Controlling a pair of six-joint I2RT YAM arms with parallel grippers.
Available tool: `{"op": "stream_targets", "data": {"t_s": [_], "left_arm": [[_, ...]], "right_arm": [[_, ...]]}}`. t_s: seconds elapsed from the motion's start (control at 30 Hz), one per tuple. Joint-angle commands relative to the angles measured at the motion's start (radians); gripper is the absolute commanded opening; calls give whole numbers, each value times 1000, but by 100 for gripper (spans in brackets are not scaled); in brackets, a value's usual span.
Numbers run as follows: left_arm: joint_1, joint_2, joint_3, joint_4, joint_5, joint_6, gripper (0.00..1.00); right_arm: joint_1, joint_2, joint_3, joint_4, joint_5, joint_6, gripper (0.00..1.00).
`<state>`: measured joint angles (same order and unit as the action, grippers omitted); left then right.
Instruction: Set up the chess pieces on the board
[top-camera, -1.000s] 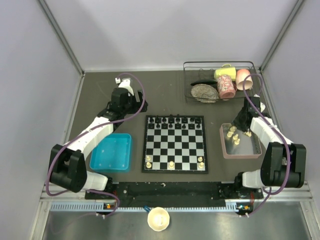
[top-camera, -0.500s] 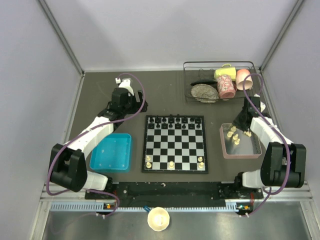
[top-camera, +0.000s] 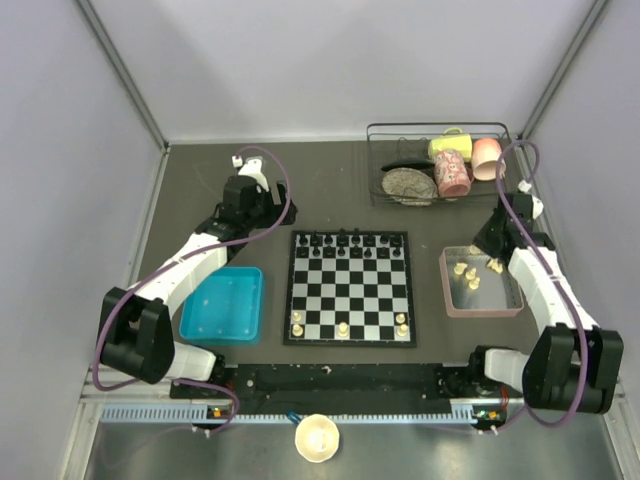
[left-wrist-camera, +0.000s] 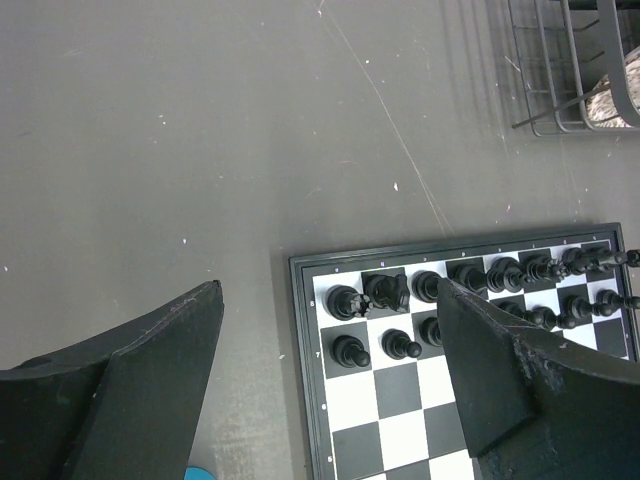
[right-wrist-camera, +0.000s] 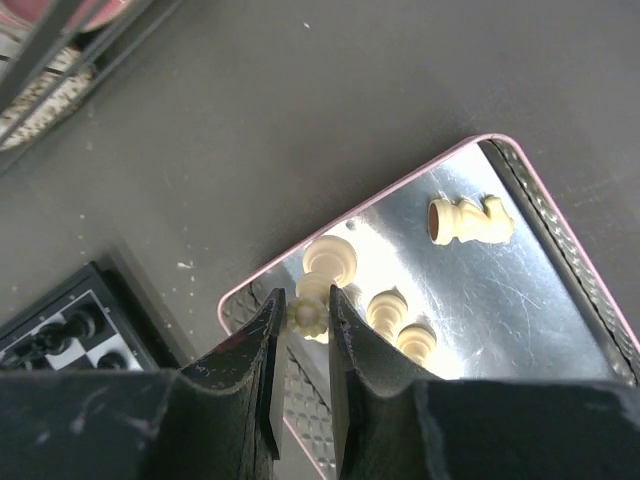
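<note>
Since a second ago my right arm has lifted the right gripper (right-wrist-camera: 303, 300) a little over the far edge of the pink tray (top-camera: 482, 312). Its fingers are nearly together, pinching a small cream piece (right-wrist-camera: 306, 314) at the tips. Four more cream chess pieces (right-wrist-camera: 385, 306) lie in the tray below, one of them a knight (right-wrist-camera: 468, 220) on its side.

My left gripper (left-wrist-camera: 330, 300) has not moved. It hangs with its jaws wide apart over the far left corner of the chessboard (top-camera: 350, 285). Black pieces (top-camera: 350, 240) fill the board's far rows, and a few cream ones (top-camera: 342, 328) stand along the near rows. A blue tray (top-camera: 224, 305) sits left of the board.
</note>
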<state>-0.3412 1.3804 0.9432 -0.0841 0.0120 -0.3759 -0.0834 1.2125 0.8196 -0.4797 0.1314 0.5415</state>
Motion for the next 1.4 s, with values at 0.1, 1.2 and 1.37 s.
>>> {"op": "stream_targets", "data": {"t_s": [0.1, 1.2, 1.37], "left_arm": [[7, 3, 20, 30, 20, -3, 91], [8, -11, 17, 27, 29, -6, 91], [8, -11, 17, 26, 40, -6, 91]], "right_arm": [[-6, -102, 118, -68, -56, -54, 0], [1091, 35, 211, -270, -46, 141, 0], [1145, 77, 210, -270, -6, 169, 0]]}}
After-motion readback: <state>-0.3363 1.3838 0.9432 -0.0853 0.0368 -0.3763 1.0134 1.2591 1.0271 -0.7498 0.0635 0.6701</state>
